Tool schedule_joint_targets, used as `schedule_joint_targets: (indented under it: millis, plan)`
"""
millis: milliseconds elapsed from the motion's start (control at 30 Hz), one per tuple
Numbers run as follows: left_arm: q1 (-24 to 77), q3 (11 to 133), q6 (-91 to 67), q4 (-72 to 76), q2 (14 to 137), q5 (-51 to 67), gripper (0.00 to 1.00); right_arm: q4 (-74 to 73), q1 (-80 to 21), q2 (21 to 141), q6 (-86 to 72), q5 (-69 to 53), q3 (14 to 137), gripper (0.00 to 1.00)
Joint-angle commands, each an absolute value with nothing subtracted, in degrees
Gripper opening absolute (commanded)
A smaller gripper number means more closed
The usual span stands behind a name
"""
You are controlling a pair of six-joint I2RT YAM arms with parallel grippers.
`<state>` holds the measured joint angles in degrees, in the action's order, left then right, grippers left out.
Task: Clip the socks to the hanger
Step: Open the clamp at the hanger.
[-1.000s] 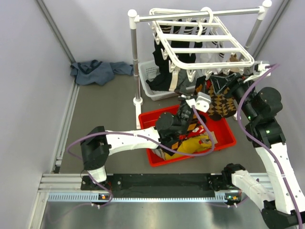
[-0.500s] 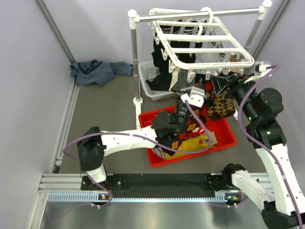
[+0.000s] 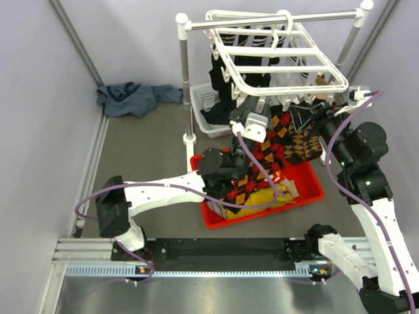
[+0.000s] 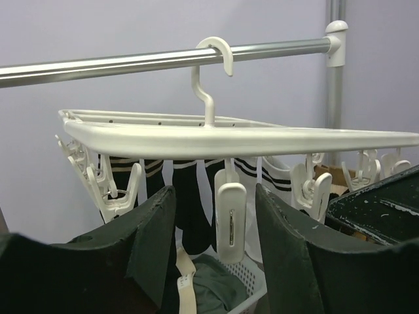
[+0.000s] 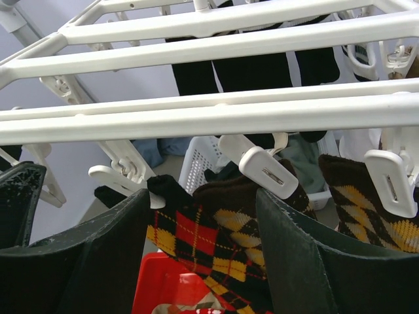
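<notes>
Item by item from my console, left to right. Well out to the left of the left gripper (image 4: 214,196): a crumpled blue-grey cloth (image 3: 134,98) on the table (image 3: 150,150). Nearer on that same side: a white post (image 3: 185,85) carrying a metal rod (image 4: 131,62). Just below and left of that gripper: a white basket (image 3: 204,98). Left gripper: released, fingers apart and empty, raised just under the near bar of the hanger (image 4: 262,139). One white clip (image 4: 230,219) dangles ahead in the gap, untouched. The hanger's hook (image 4: 219,51) sits over the rod. Beyond the clip I log white socks with black stripes (image 4: 275,173) hanging from the far rows. Below and to the right of the left gripper: a red bin (image 3: 308,182), something yellow (image 3: 265,199) inside. One black-and-red argyle sock (image 5: 196,239) runs from the hanger's near edge down into the bin, between the two grippers. Its cuff sits at a clip; whether pinched, I cannot tell. Right gripper (image 5: 203,194): jaws apart, that sock showing in the gap, and I cannot tell whether a finger touches it. Just right of it, brown argyle socks (image 5: 357,209) hang under clips.
</notes>
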<state>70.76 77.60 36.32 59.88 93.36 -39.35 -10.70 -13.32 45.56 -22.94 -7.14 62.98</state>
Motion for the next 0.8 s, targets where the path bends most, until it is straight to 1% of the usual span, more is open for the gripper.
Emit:
schedule_joint_targets:
  millis: [0,233,367,600,700,733,767]
  plan:
    - [70.22,76.73,35.33,59.77,92.02,-38.50,0.56,-8.61,-13.01,44.73,-22.24,-6.94,62.93,0.65]
    - [68.30,76.73,34.28,58.71,93.25,-39.81,0.59,-8.79,-13.01,44.30,-21.97,-6.86,63.10,0.65]
    - [67.50,76.99,31.21,55.99,92.99,-38.59,0.59,-9.05,-13.01,44.12,-21.62,-6.68,63.28,0.65]
    - [67.06,77.61,31.38,54.14,93.60,-38.50,0.58,-8.96,-13.01,44.21,-21.80,-6.94,63.28,0.65]
    - [66.88,77.61,31.46,54.32,93.43,-38.50,0.52,-9.05,-13.10,44.21,-21.80,-7.03,63.37,0.65]
    - [66.88,77.52,31.46,54.14,93.34,-38.41,0.49,-9.23,-13.10,44.21,-21.80,-7.03,63.46,0.65]
    - [66.88,77.52,31.38,53.97,93.25,-38.06,0.43,-9.14,-13.10,44.03,-21.80,-7.03,63.46,0.65]
